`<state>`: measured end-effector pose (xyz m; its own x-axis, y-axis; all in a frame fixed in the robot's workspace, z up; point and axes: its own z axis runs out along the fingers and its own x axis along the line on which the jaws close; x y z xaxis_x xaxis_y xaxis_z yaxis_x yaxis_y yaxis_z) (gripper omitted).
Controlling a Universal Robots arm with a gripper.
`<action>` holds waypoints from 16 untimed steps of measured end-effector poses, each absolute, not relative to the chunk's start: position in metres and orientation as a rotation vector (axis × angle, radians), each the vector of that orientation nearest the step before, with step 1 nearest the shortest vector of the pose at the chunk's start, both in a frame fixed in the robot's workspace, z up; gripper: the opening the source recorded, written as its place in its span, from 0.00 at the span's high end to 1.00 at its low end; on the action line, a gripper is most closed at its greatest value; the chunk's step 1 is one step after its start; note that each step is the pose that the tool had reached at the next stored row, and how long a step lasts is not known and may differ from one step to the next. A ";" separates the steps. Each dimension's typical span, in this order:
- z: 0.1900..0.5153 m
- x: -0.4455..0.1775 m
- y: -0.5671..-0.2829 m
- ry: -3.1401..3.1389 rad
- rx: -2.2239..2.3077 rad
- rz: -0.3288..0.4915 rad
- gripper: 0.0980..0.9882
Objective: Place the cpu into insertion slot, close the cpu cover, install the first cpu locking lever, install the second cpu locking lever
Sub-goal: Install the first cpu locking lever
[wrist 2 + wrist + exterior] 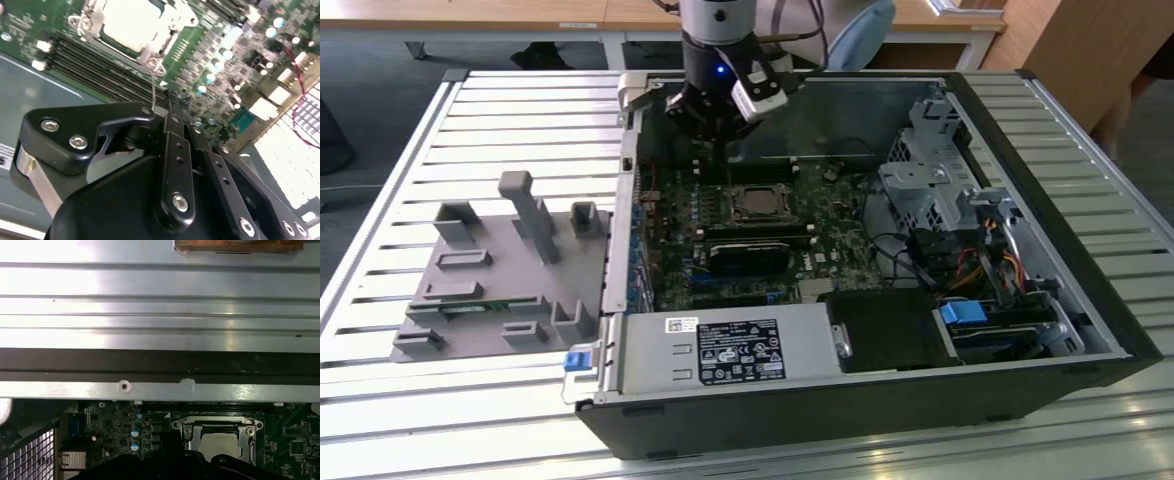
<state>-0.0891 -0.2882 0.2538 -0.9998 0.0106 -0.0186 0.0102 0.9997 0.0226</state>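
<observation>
As tool [172,98] hovers, cpu [221,444] fills insertion slot [186,434]

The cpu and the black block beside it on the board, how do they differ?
The cpu is small, square and silver-grey; the black block is larger, rectangular and dark. The cpu lies within the silvery cpu cover; the black block has no such frame. Both sit on the green board.

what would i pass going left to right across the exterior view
grey parts holder → cpu → metal drive cage
</observation>
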 end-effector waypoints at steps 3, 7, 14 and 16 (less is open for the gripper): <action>0.253 -0.080 -0.288 3.123 0.016 0.035 0.98; 0.251 -0.067 -0.288 3.123 0.016 0.035 0.98; 0.248 -0.058 -0.289 3.123 0.016 0.046 0.98; 0.247 -0.058 -0.289 3.121 0.017 0.098 0.98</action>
<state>-0.0584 -0.2893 0.2474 -0.9998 0.0113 -0.0182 0.0101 0.9980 0.0630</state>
